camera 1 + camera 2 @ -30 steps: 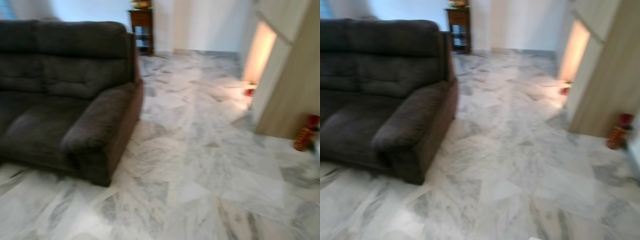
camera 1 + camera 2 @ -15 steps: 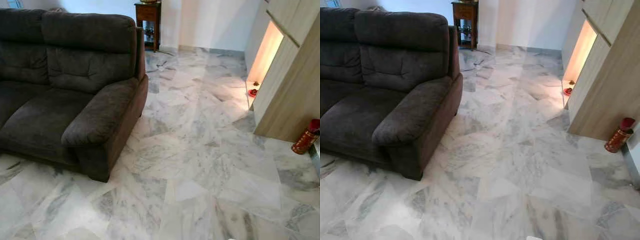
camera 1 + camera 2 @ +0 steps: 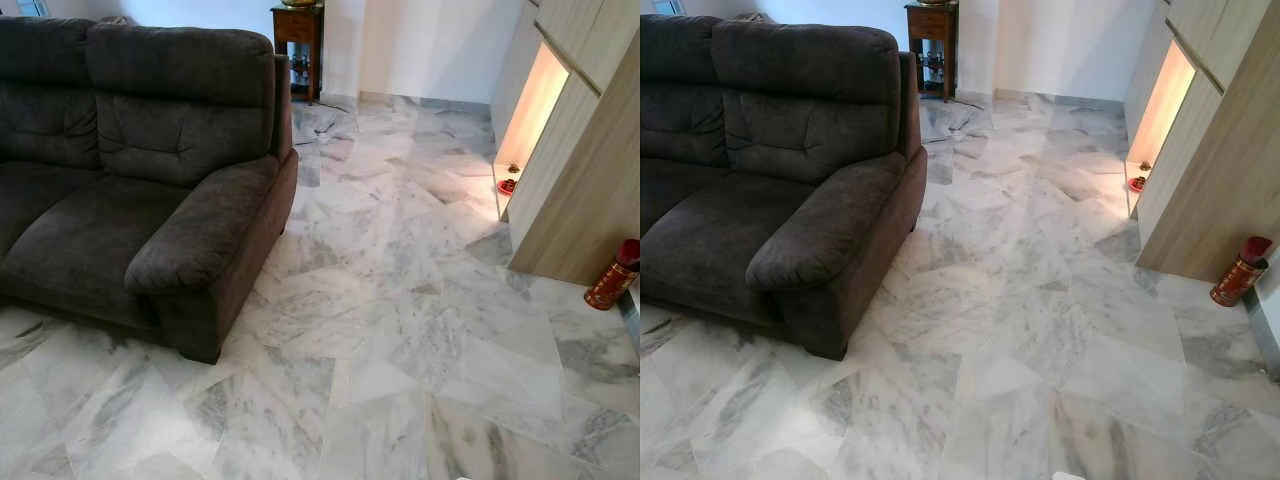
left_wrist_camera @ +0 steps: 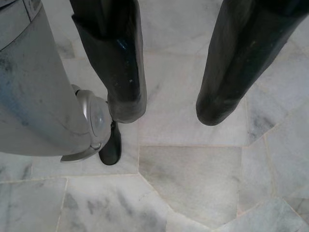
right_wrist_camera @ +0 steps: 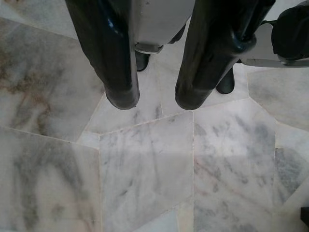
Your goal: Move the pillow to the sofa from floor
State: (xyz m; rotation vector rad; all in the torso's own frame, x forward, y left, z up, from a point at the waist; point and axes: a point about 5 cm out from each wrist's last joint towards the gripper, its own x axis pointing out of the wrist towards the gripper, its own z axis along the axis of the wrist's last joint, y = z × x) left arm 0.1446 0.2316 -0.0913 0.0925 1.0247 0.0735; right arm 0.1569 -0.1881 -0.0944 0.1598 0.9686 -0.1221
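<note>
A dark grey fabric sofa (image 3: 130, 190) stands on the left of the room, its seat cushions bare and its near armrest (image 3: 205, 235) toward the open floor. My left gripper (image 4: 171, 111) hangs over the white marble floor (image 4: 193, 179), open, with nothing between its fingers. My right gripper (image 5: 157, 101) also hangs above the marble, open and holding nothing. My own silver leg (image 4: 34, 87) and black foot (image 4: 111, 147) stand beside the left gripper.
Grey-veined marble floor (image 3: 400, 320) stretches to the right of the sofa. A wooden cabinet (image 3: 590, 170) with a lit niche (image 3: 527, 110) lines the right side, with a red canister (image 3: 612, 278) at its foot. A small wooden side table (image 3: 298, 40) stands at the back wall.
The earlier blur has cleared and the view has shifted slightly as the camera settled. Nothing in the room itself has moved.
</note>
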